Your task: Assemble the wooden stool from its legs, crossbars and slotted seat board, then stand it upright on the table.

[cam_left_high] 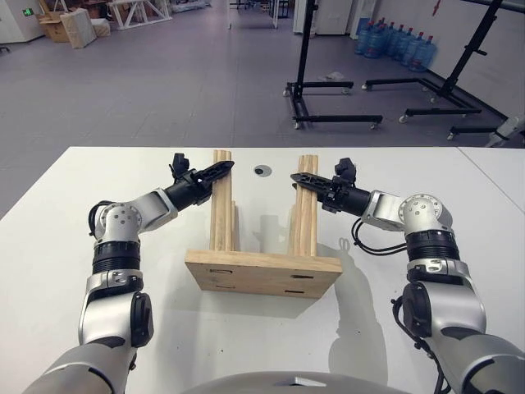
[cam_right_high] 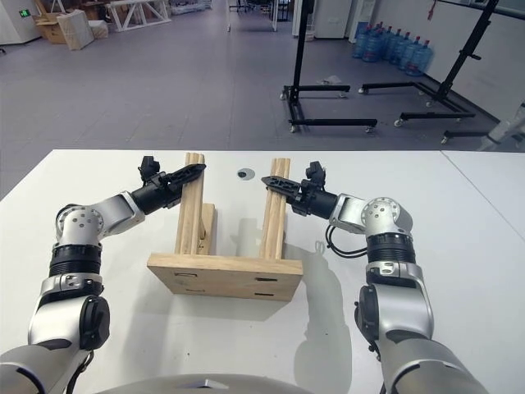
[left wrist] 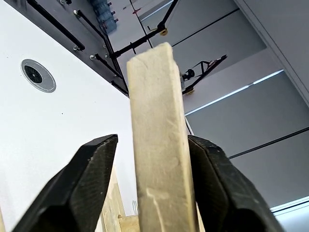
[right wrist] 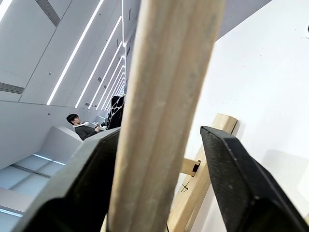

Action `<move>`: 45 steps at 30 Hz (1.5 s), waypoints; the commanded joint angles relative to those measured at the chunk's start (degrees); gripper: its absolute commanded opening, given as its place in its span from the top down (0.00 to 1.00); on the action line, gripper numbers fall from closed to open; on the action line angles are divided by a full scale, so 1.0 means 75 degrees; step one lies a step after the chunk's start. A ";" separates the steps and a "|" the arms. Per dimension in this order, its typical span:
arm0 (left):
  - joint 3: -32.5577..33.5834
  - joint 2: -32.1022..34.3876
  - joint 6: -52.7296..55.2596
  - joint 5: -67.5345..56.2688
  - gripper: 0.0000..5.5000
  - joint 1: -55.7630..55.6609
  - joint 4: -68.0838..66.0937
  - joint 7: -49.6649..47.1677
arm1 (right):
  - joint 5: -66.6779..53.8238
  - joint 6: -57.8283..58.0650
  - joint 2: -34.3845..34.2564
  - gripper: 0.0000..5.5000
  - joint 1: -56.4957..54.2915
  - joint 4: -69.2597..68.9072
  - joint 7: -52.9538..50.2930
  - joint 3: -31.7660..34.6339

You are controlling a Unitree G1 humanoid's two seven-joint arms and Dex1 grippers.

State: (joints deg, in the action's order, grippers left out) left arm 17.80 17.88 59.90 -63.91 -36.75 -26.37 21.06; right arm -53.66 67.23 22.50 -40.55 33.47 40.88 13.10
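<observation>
The stool lies on its side on the white counter point(cam_left_high: 66, 197), seat board point(cam_left_high: 262, 275) on edge. The left claw point(cam_left_high: 223, 169) and the right claw point(cam_left_high: 299, 179) each straddle a level leg point(left wrist: 159, 159), open, not clamped.

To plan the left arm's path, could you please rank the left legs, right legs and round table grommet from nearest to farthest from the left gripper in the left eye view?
1. Left legs, straddled by the left gripper.
2. Round grommet, farther back, between the two leg pairs.
3. Right legs, on the opposite side, at the right gripper.
</observation>
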 commanded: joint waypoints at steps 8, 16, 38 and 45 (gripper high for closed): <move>0.1543 0.0150 -0.0281 -0.0088 0.48 -0.1456 -0.0819 -0.0646 | 0.0255 -0.0472 0.0313 0.37 -0.2035 0.1673 -0.0561 0.1493; -0.0048 0.3826 -0.4977 0.4162 0.48 0.0577 -0.0484 0.3497 | 0.3313 -0.4760 0.3559 0.37 -0.0335 0.1552 0.2046 0.0298; -0.1502 0.2799 -0.7805 0.6147 0.48 0.7143 0.5455 0.5784 | 0.2373 -0.4745 0.2053 0.37 0.6337 -0.7073 0.2933 -0.1355; -0.2274 0.2514 -0.7802 0.6335 0.48 0.6270 0.5223 0.5407 | 0.2737 -0.4735 0.1960 0.37 0.6165 -0.6812 0.2731 -0.2195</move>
State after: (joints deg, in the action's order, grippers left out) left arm 2.28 37.21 1.79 -16.94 12.66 13.10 62.11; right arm -34.21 31.83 36.98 7.06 -18.56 61.59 -2.52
